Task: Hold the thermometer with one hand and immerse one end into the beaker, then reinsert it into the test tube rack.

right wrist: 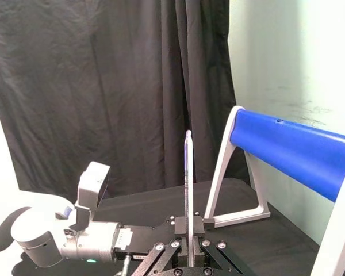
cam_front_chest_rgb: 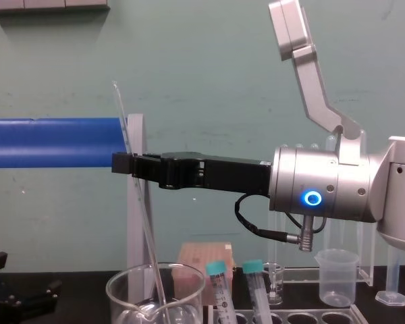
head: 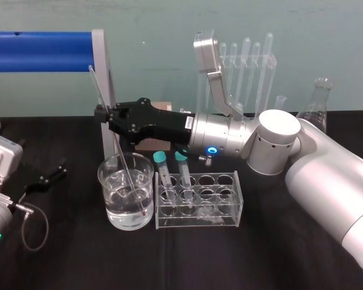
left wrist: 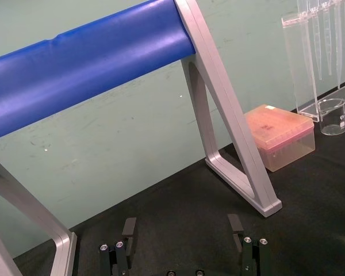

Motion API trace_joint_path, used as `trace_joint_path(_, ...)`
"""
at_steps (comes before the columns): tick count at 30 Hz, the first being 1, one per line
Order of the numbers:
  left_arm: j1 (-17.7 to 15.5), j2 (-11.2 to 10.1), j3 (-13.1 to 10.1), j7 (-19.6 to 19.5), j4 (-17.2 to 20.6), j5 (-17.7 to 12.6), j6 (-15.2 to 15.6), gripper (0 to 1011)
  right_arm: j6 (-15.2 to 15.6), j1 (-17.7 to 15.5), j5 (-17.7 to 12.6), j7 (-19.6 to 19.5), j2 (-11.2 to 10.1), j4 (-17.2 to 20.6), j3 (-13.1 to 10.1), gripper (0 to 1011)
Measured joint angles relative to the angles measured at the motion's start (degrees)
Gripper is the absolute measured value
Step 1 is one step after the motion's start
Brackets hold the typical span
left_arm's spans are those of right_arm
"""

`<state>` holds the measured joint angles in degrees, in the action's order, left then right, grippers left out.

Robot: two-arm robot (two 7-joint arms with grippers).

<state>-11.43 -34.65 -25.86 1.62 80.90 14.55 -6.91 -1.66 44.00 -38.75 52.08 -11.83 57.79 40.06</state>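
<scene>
Head view: the right gripper [head: 101,115] pinches the thermometer [head: 96,87], which tilts with its lower end down in the beaker [head: 106,181], just left of the test tube rack [head: 196,225]. Left wrist: the left gripper [left wrist: 182,227] sits parked, fingers spread. Right wrist: thermometer clamped between fingers. Chest: gripper above the beaker.

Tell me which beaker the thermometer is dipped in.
The large glass beaker left of the test tube rack; the right gripper holds the thermometer in it.

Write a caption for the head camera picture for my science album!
The right claw dips the tilted thermometer into the beaker of clear liquid, next to the rack.
</scene>
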Motion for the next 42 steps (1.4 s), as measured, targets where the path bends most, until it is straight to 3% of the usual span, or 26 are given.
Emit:
trace_joint_path(34, 0.0, 0.0, 0.0, 0.0, 0.0, 0.0, 0.0, 1008, 0.75, -0.97, 0.5, -1.78, -0.62, 2.29, -0.18, 53)
trace_joint_path(39, 0.0, 0.0, 0.0, 0.0, 0.0, 0.0, 0.0, 1008, 1.29, -1.02, -0.28, -2.68, -1.18, 4.63, -1.17, 53)
trace_joint_path(42, 0.0, 0.0, 0.0, 0.0, 0.0, 0.0, 0.0, 1008, 1.69, -1.0, -2.1, -3.3, -2.23, 8.3, -2.94, 53)
